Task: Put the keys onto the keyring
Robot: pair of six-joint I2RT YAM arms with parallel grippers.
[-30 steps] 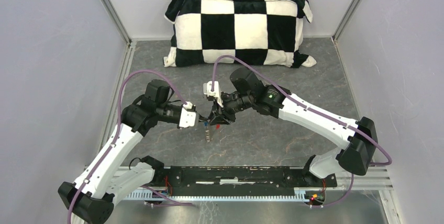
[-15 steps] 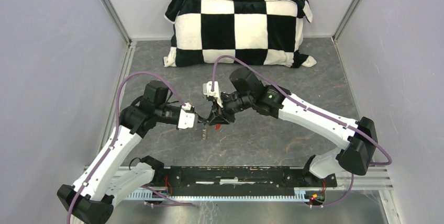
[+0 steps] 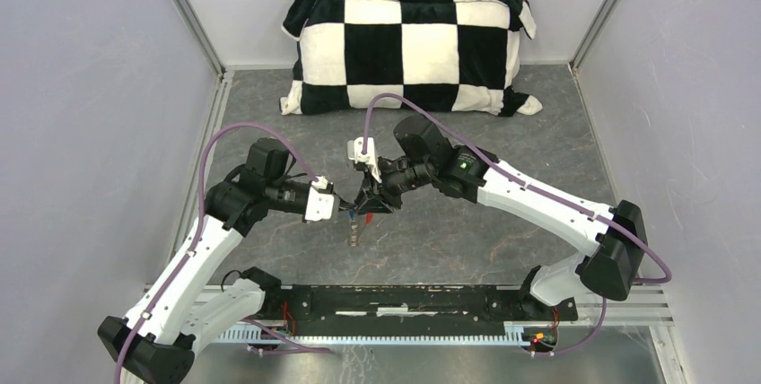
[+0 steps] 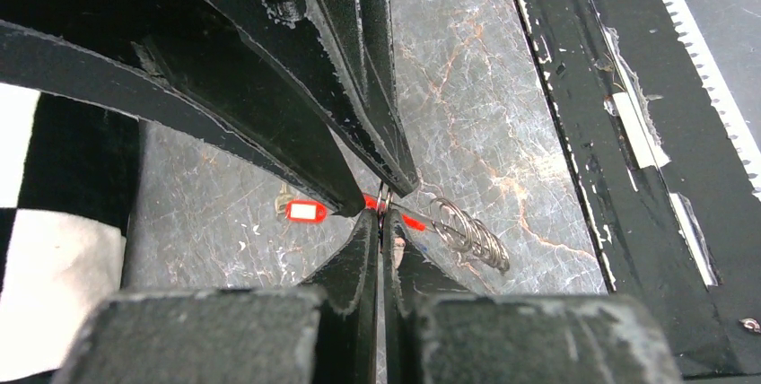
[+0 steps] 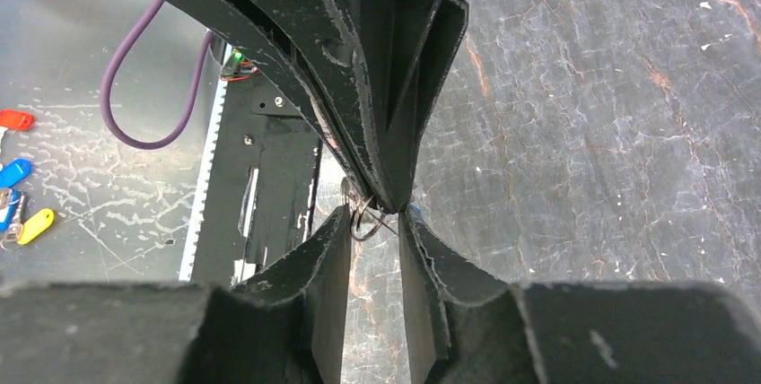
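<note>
Several keys [image 3: 356, 236] seem already hung from the keyring [image 4: 382, 203], pinched above the table [image 3: 502, 222] by the pressed-together left gripper [image 4: 380, 221]; the grip of the right gripper [image 5: 375, 219] cannot be told, and loose tagged keys [image 5: 15, 173] are left unthreaded.

Keys [image 3: 357, 233] too small to tell apart from above; keyring [image 5: 364, 222] half hidden behind left claw [image 5: 389, 202]; coloured tags [image 5: 13, 173] cut off.

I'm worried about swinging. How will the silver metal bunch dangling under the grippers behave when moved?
The dangling silver metal bunch hangs loose from the left gripper's pinch, so it will probably swing and twist. It looks thin and wiry, so likely light and slippery.
</note>
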